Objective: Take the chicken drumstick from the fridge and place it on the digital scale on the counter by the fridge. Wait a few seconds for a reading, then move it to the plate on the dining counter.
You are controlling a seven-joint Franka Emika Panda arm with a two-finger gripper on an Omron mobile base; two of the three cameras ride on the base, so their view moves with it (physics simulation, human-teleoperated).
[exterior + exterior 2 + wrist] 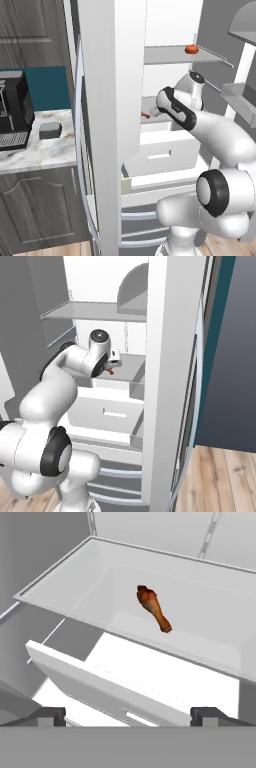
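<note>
Inside fridge (125,75) — hand (128,714) spread wide, empty, drumstick (153,608) lying apart on white shelf (200,612).

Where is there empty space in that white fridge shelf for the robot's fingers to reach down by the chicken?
The white shelf is bare on every side of the chicken drumstick, with wide space left and right of it out to the shelf edges. Nothing else lies inside. The open fingers hover above the drawer front. On the counter, the scale sits close by the coffee machine.

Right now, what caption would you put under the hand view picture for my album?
Open tool hovers above a chicken drumstick lying on a white fridge shelf.
</note>
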